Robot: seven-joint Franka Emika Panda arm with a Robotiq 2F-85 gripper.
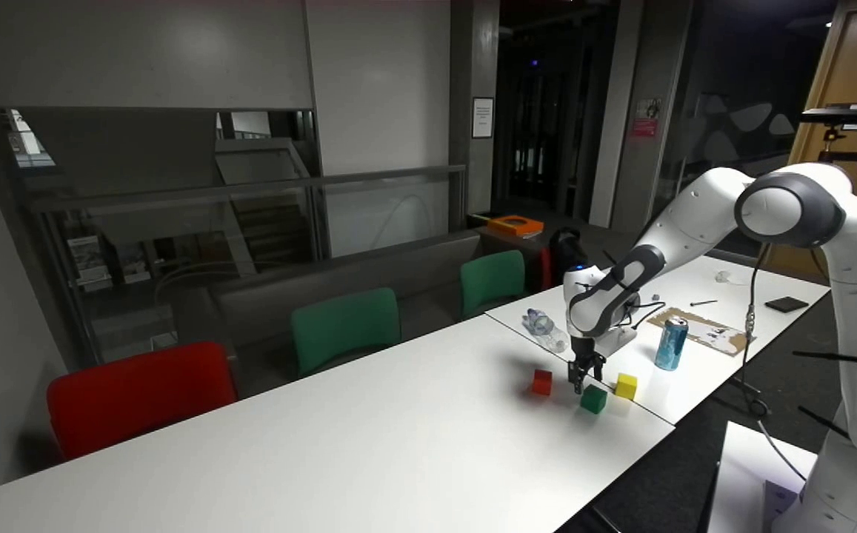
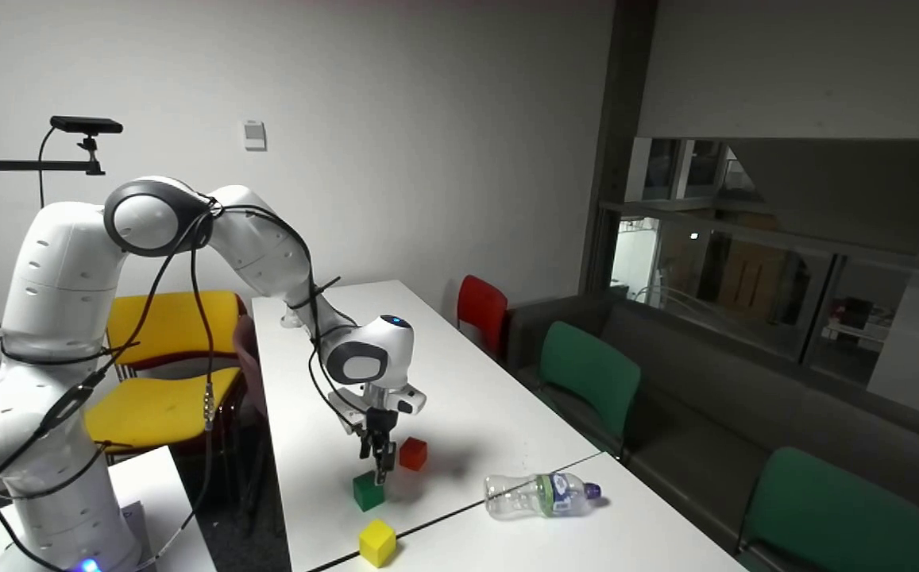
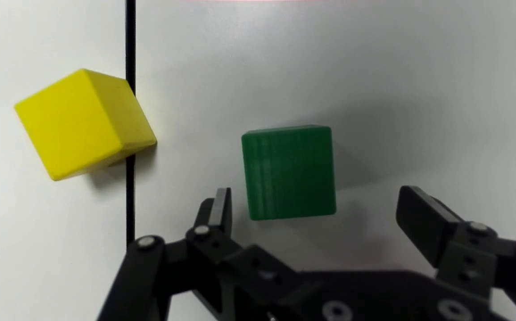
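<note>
Apparently just clear of green cube, seen on the table ahead of the gripper. Spread wide at the jaws, holding nothing. Best to centre first, looking closer with the finger toward yellow cube; then square to the faces, lower gently, mindful of red cube nearby.
</note>
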